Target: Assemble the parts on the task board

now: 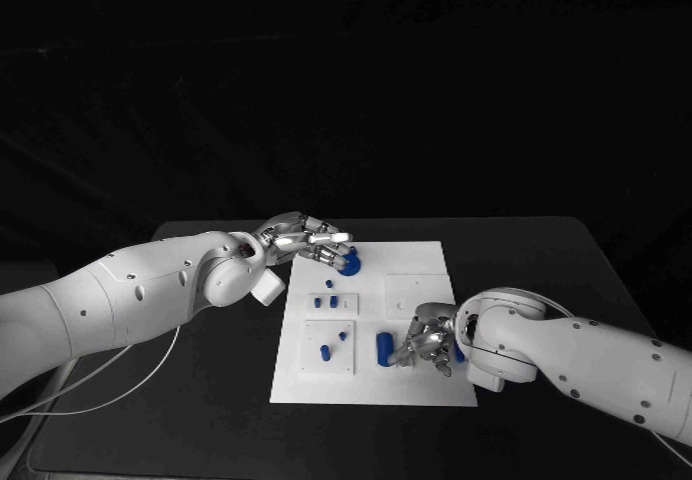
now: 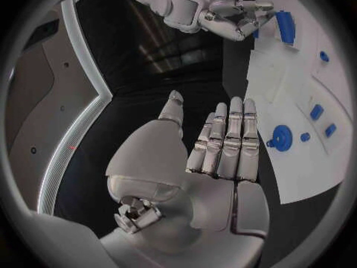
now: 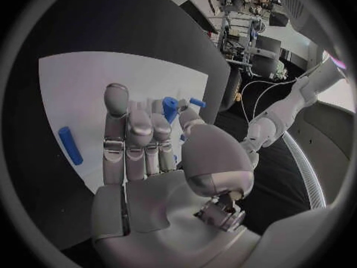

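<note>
Left hand (image 1: pixel 306 240), frame centre: fingers straight, apart, empty, above task board (image 1: pixel 418 262); right hand (image 1: pixel 430 343), lower right: fingers curled, grip uncertain.

- The task board (image 1: pixel 426 262) lies at the middle of the table (image 1: pixel 577 260).
- The left hand (image 1: pixel 306 240) sits over the board's 11 o'clock corner, just beside a round part (image 1: pixel 348 264).
- The right hand (image 1: pixel 430 338) sits toward 4 o'clock on the board.
- A long part (image 1: pixel 384 347) lies just at 9 o'clock of the right hand.
- Several small parts (image 1: pixel 330 300) lie along the board's 9 o'clock side (between the two hands).
</note>
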You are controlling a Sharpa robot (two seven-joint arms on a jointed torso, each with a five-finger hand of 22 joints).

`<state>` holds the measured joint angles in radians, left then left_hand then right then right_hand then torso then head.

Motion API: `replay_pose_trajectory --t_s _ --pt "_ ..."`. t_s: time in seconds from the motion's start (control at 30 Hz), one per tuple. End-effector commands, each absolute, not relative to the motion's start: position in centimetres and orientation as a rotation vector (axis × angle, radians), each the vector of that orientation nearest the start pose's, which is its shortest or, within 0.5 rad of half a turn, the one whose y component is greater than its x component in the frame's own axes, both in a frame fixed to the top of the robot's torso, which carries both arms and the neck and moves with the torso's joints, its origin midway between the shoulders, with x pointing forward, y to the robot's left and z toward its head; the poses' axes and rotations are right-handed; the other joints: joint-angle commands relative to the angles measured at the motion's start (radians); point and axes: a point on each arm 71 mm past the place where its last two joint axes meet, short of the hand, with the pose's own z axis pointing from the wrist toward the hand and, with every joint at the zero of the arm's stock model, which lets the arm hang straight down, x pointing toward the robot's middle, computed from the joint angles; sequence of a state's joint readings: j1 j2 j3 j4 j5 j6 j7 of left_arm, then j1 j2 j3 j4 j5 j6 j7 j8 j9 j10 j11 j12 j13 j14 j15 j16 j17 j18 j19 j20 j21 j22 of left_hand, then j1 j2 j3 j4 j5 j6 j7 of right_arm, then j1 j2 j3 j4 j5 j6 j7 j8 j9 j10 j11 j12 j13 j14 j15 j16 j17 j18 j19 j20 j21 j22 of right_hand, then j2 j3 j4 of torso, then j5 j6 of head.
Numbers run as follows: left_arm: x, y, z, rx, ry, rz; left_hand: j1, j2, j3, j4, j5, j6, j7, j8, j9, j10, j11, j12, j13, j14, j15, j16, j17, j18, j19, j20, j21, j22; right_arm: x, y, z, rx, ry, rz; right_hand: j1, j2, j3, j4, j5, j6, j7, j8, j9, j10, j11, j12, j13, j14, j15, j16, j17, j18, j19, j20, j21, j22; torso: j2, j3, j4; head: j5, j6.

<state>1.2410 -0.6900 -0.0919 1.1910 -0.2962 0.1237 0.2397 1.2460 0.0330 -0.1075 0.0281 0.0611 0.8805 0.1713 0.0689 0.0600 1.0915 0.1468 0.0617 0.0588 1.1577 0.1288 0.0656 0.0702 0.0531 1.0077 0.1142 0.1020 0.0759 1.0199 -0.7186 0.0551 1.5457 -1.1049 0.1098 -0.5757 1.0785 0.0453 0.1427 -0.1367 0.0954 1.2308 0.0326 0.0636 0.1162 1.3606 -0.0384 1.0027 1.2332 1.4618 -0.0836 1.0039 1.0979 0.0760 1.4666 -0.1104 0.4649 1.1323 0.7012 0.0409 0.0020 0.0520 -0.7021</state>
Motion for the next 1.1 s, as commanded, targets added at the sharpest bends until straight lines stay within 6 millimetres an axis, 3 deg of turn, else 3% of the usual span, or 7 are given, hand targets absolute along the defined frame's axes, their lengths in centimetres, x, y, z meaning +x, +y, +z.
replay_pose_trajectory --t_s 0.03,0.13,0.2,0.47,0.77,0.83,1.1 --pt "53.2 20.2 -20.4 -0.741 1.87 -1.543 0.006 0.005 0.001 0.006 -0.002 0.008 -0.002 -0.004 0.0 -0.005 -0.001 -0.003 0.001 -0.007 0.001 -0.003 0.0 0.001 -0.002 0.005 -0.004 -0.001 43.8 -14.6 -27.6 0.15 2.446 0.535 -0.016 0.019 0.052 -0.041 0.016 0.006 -0.002 0.0 0.012 0.002 -0.006 0.0 -0.001 0.0 -0.01 0.001 -0.005 -0.013 0.041 -0.005 0.001 -0.003 0.0 -0.0007 0.0005 0.0 0.0" --pt "53.2 20.2 -20.4 -0.741 1.871 -1.543 0.006 0.005 0.001 0.006 -0.002 0.008 -0.002 -0.004 0.0 -0.005 -0.001 -0.003 0.001 -0.007 0.001 -0.003 0.0 0.001 -0.002 0.005 -0.004 -0.001 43.7 -14.5 -27.7 0.156 2.444 0.533 -0.047 0.027 0.074 -0.045 -0.007 0.007 -0.002 0.0 0.022 0.004 -0.006 0.0 0.0 0.0 -0.009 0.003 -0.006 -0.014 0.041 -0.005 0.004 -0.005 0.0 -0.0002 0.001 0.0 -0.001" --pt "53.2 20.2 -20.4 -0.741 1.873 -1.543 0.005 0.008 0.0 0.006 -0.001 0.007 -0.002 -0.004 -0.001 -0.005 -0.001 -0.003 0.001 -0.008 0.001 -0.003 0.0 0.001 -0.001 0.005 -0.004 -0.001 43.8 -14.5 -27.8 0.165 2.441 0.528 -0.075 0.04 0.071 -0.02 -0.043 0.007 -0.001 0.0 0.024 0.005 -0.005 0.001 0.0 0.0 -0.008 0.003 -0.007 -0.014 0.041 -0.004 0.005 -0.005 0.0 -0.0003 0.0009 0.0 -0.001" --pt "53.1 20.3 -20.4 -0.738 1.879 -1.545 0.006 0.012 0.002 0.007 0.002 0.005 -0.002 -0.004 -0.001 -0.006 -0.001 -0.003 0.001 -0.008 0.001 -0.003 0.0 0.001 -0.002 0.005 -0.004 -0.001 44.1 -14.7 -28.0 0.21 2.433 0.51 -0.136 0.067 0.103 0.023 -0.047 0.004 -0.001 0.0 0.018 0.007 -0.007 0.0 0.004 -0.001 -0.012 0.005 -0.004 -0.018 0.042 -0.01 0.007 -0.006 0.0 -0.0007 0.0008 -0.001 -0.002" --pt "53.1 20.3 -20.5 -0.736 1.898 -1.535 0.011 0.02 0.005 0.004 0.004 0.007 -0.003 -0.004 -0.001 -0.005 -0.001 -0.003 0.001 -0.008 0.001 -0.003 0.0 0.001 -0.001 0.005 -0.004 -0.001 44.2 -14.9 -28.4 0.214 2.469 0.498 -0.166 0.042 0.162 0.009 -0.047 0.005 0.0 0.001 0.014 0.006 -0.006 -0.008 0.008 0.0 -0.011 0.002 -0.002 -0.019 0.04 -0.01 0.005 -0.01 0.001 -0.0002 0.0005 0.0 -0.003" --pt "53.1 20.3 -20.6 -0.734 1.903 -1.534 0.013 0.023 0.005 0.002 0.005 0.006 -0.003 -0.004 -0.001 -0.006 -0.001 -0.003 0.001 -0.008 0.001 -0.003 0.0 0.001 -0.002 0.005 -0.004 -0.001 44.2 -14.8 -28.4 0.209 2.481 0.501 -0.166 0.024 0.154 0.003 -0.047 0.002 0.001 0.001 0.013 0.004 -0.005 -0.011 0.007 0.0 -0.01 0.001 -0.003 -0.019 0.04 -0.009 0.005 -0.01 0.0 0.0002 0.0007 0.001 -0.002" --pt "53.1 20.4 -20.8 -0.727 1.923 -1.521 0.023 0.031 0.009 -0.006 0.012 0.007 -0.003 -0.004 -0.001 -0.005 -0.001 -0.003 0.001 -0.008 0.001 -0.003 0.0 0.001 -0.002 0.005 -0.004 -0.001 43.9 -14.8 -29.0 0.195 2.555 0.528 -0.136 0.007 0.127 -0.019 -0.043 -0.003 0.004 0.0 0.017 0.0 -0.001 -0.018 0.003 -0.001 -0.006 -0.005 -0.008 -0.016 0.038 -0.004 -0.003 -0.013 0.0 -0.0007 -0.0006 0.001 -0.002"
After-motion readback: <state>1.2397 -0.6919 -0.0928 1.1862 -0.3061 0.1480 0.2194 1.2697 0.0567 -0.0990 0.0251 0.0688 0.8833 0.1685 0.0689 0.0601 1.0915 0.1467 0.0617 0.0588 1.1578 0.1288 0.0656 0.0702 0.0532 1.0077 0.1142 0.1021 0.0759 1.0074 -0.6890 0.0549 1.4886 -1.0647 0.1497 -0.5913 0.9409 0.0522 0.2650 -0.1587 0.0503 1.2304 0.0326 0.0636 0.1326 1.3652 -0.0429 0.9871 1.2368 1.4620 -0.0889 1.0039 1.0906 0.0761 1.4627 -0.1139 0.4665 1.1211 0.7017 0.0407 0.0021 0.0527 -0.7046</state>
